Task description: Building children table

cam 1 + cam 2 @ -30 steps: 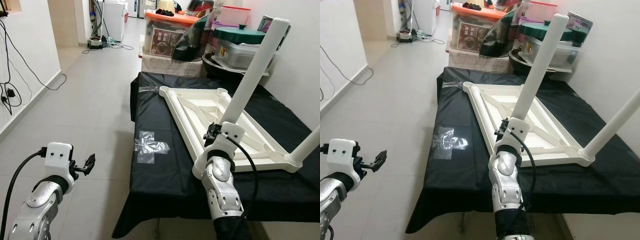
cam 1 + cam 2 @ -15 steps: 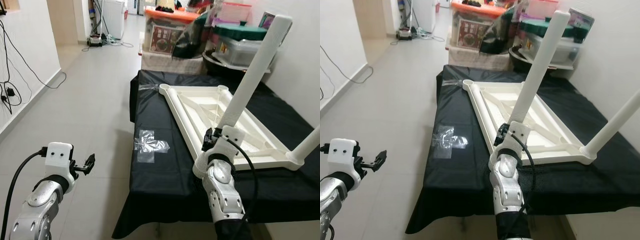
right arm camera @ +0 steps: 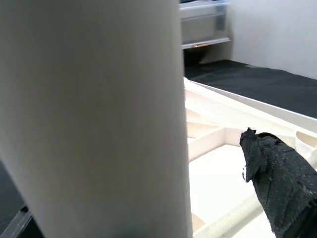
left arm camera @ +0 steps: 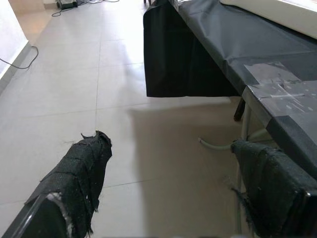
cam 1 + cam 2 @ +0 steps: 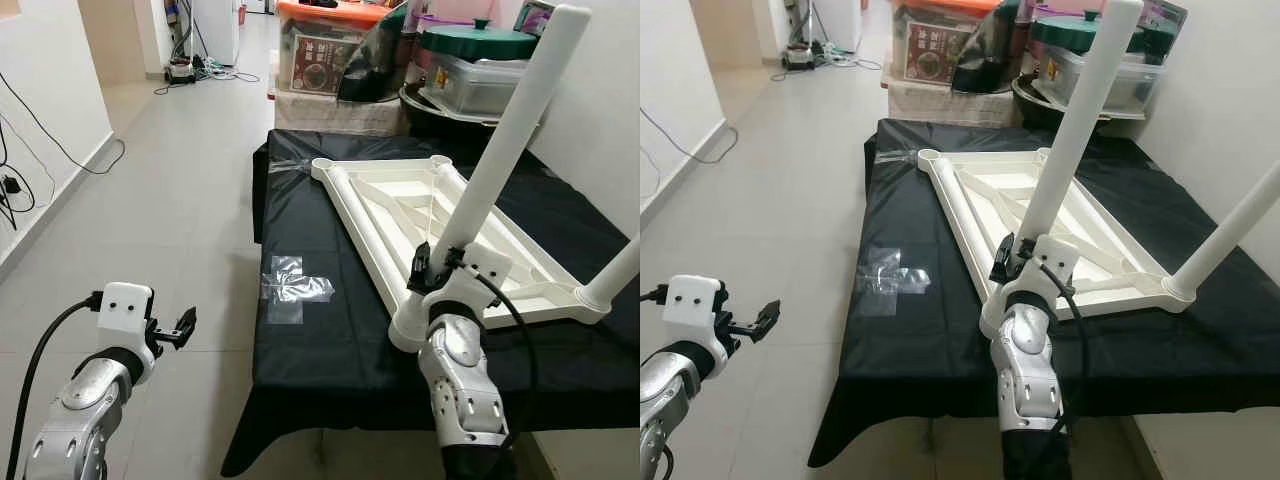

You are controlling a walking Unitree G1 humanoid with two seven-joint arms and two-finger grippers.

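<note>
Two legs stand in the upturned tabletop; my right gripper (image 5: 432, 262) works at the near-left one.

The white tabletop (image 5: 450, 225) lies underside up on the black-covered table (image 5: 330, 340), so its corner sockets face upward to take legs. The near-left leg (image 5: 500, 150) leans toward the far right, which I judge as not yet fully seated. My right fingers (image 3: 280, 168) bracket its base, one pad visible just beside it; whether they actually clamp it I cannot tell. A second leg (image 5: 618, 277) rises at the near-right corner. My left gripper (image 5: 178, 328) hangs over the floor, well left of the table, jaws apart and empty.
</note>
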